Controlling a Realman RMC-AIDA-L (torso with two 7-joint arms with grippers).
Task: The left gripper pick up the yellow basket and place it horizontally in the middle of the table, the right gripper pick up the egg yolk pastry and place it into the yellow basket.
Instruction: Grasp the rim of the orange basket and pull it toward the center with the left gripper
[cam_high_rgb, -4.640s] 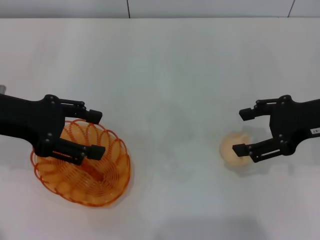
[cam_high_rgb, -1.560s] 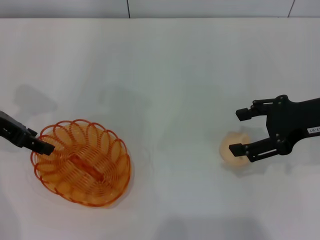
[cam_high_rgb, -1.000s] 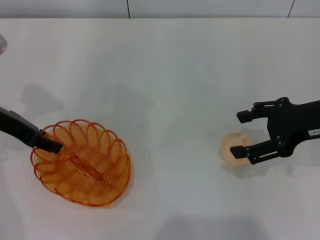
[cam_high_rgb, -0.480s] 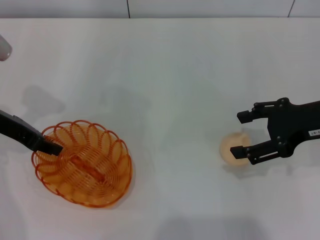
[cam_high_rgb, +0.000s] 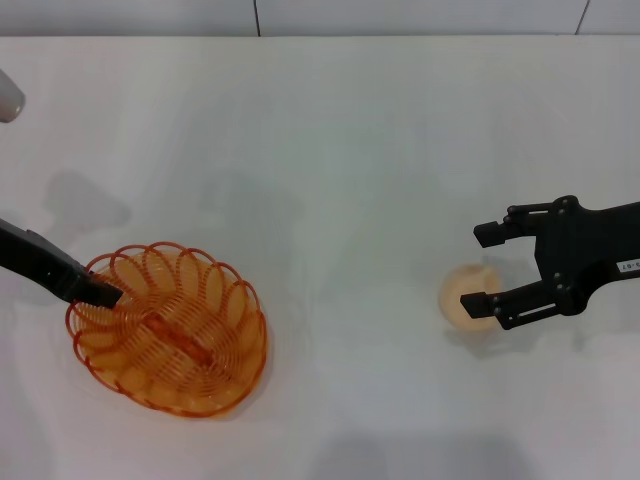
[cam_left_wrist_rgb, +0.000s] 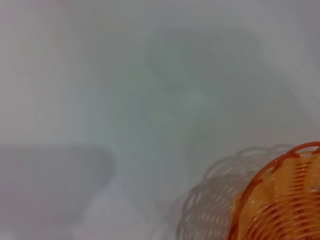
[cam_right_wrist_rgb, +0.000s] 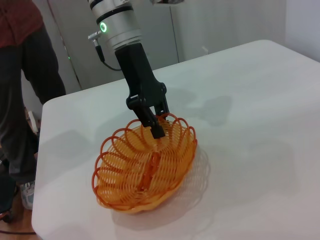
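Sitting at about seven o'clock on the white desk (cam_high_rgb: 330, 150), the yellow basket (cam_high_rgb: 168, 330) has slid and turned a little toward the middle compared with half a second ago, and the right wrist view shows its near side tipped slightly up off the surface with a shadow under it. That shift fits the left hand (cam_high_rgb: 100, 293), which earlier was hovering above the basket and now has its fingertips set down at the looped rim at the basket's ten o'clock side. From the right wrist view its fingers (cam_right_wrist_rgb: 151, 118) look drawn close together on the rim wire, so I judge it is pinching the basket, though the contact itself is small and hard to confirm. This suggests the grip is just closing; the carry to the centre of the desk is not yet done. Farther right, at about four o'clock, the right hand (cam_high_rgb: 484, 267) hangs with its fingers spread, in nearly the same place as over the last seconds, waiting. The egg yolk pastry (cam_high_rgb: 466, 297) lies on the desk partly under the lower finger, untouched as far as I can tell. Its turn should come once the basket is set down.
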